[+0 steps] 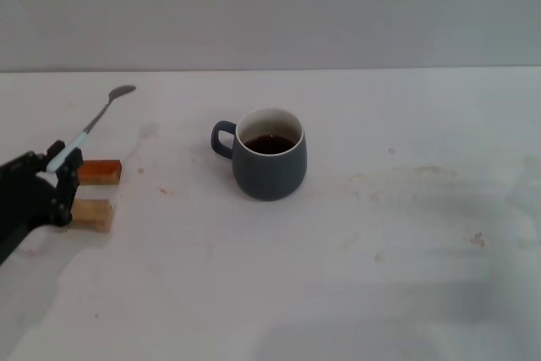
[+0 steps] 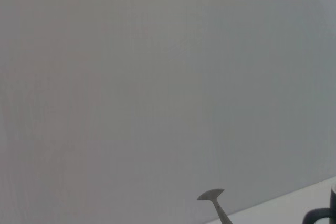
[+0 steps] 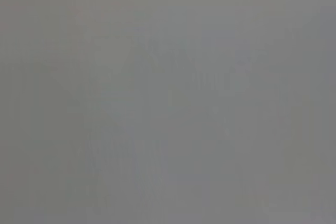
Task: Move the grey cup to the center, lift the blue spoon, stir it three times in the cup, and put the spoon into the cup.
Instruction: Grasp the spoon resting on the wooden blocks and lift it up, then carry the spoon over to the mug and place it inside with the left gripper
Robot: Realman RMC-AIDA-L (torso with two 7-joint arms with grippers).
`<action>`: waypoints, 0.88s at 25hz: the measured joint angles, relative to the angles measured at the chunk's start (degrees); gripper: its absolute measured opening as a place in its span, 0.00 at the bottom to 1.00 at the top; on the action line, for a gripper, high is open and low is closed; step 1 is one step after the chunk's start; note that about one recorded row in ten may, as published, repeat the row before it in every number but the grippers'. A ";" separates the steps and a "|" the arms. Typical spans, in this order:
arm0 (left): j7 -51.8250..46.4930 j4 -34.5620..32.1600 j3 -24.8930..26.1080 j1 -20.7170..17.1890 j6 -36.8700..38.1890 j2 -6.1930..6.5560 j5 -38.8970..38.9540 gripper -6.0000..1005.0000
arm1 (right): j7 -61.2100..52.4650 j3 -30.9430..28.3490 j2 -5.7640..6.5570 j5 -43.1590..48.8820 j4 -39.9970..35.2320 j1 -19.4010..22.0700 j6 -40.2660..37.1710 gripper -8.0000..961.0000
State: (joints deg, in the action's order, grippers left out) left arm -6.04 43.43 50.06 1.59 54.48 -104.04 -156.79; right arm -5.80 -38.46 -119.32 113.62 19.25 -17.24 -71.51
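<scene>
At the left edge of the head view the left pincer (image 1: 61,166) is clamped on the pale handle of the blue spoon (image 1: 95,124), holding it clear of the surface (image 1: 380,251). From the grip the spoon slants up and away, with its grey metal bowl at the far, high end. Just beside the pincer two small blocks lie on the surface: an orange block (image 1: 101,172) farther back and a tan block (image 1: 91,215) nearer the robot; the pincer's dark fingers seem to overlap their left ends, though contact cannot be judged from this angle. Near the middle of the surface, well apart from the pincer, the grey cup (image 1: 269,158) stands upright with dark liquid inside and its loop handle turned toward the robot's left. From the left wrist camera only the spoon's bowl and a dark bit of the cup show against the pale wall. Neither the right arm nor its pincer shows in any view.
</scene>
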 joint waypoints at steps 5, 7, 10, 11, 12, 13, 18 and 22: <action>-1.43 8.44 6.44 -0.09 -8.83 1.91 -7.91 0.18 | 0.11 -0.01 -0.05 -0.17 1.12 1.01 -1.44 0.01; -2.06 11.49 7.10 0.26 -11.28 3.20 -8.45 0.18 | 1.30 -0.16 -0.06 -0.27 2.07 1.70 -1.77 0.01; -2.50 13.12 7.47 0.71 -11.85 4.24 -8.58 0.18 | 4.04 -0.63 -0.10 -0.48 3.83 2.65 -2.11 0.01; -2.50 13.12 7.47 0.71 -11.85 4.24 -8.58 0.18 | 4.39 -0.63 -0.10 -0.51 4.22 2.88 -2.12 0.01; -2.80 13.35 7.52 0.82 -11.98 4.45 -8.61 0.18 | 4.61 -0.64 -0.11 -0.51 4.55 3.06 -2.13 0.01; -2.80 13.35 7.52 0.82 -11.98 4.45 -8.61 0.18 | 4.82 -0.67 -0.11 -0.52 4.81 3.25 -2.15 0.01; -3.39 14.41 7.77 1.33 -13.30 5.35 -8.71 0.18 | 5.91 -0.73 -0.13 -1.04 5.20 3.58 -2.23 0.01; -2.68 14.41 11.83 1.17 -16.07 3.00 -8.74 0.18 | 5.92 -0.74 -0.13 -1.30 5.27 3.61 -2.24 0.01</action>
State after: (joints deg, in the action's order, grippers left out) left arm -8.72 57.83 61.89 2.75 38.41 -101.04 -165.53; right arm 0.13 -39.20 -119.44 112.32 24.52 -13.63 -73.75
